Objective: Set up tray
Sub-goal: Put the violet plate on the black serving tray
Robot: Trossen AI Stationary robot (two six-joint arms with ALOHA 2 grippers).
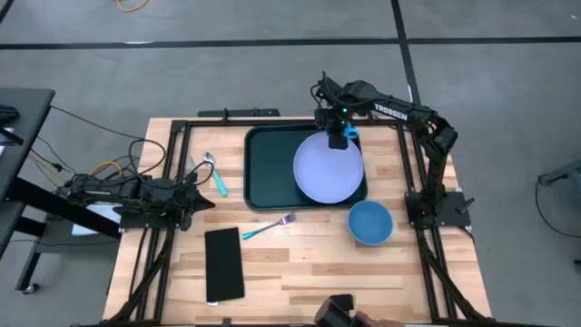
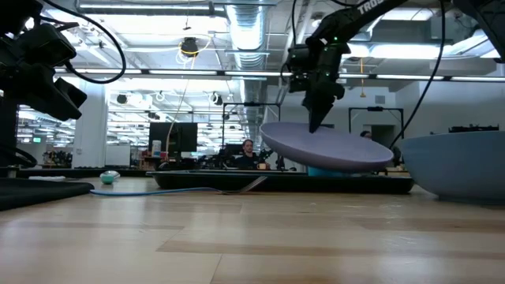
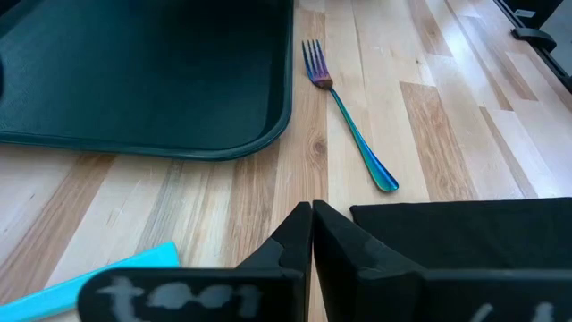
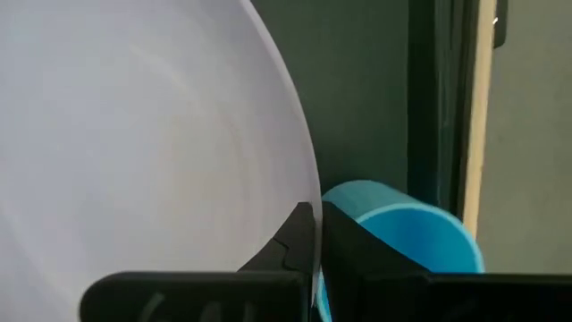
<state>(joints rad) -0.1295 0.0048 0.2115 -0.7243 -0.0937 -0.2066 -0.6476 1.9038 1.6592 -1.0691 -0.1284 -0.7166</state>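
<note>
The dark green tray (image 1: pixel 272 168) lies on the table, its bare floor showing in the left wrist view (image 3: pixel 143 72). A round lavender plate (image 1: pixel 327 170) hovers tilted over the tray's right half (image 2: pixel 327 147). My right gripper (image 1: pixel 338 139) is at the plate's far edge, shut on it (image 4: pixel 317 210). A light blue cup (image 4: pixel 402 237) stands just beyond that edge, on the tray's far right corner. My left gripper (image 1: pixel 195 195) waits shut (image 3: pixel 311 224) near the table's left side, touching nothing. My right gripper pinches the plate's rim at its far edge (image 4: pixel 299 192) between its two fingers. The fingers come from above, pointing down (image 2: pixel 316 118). The plate looks lifted off the tray and tilted, with its body reaching toward the near side.
A blue bowl (image 1: pixel 369 222) sits on the table near the tray's near right corner. An iridescent fork (image 1: pixel 270 225) lies near the tray's near edge (image 3: pixel 349 125). A teal-handled spoon (image 1: pixel 216 174) lies left of the tray. A flat black rectangle (image 1: pixel 224 263) lies toward the near edge.
</note>
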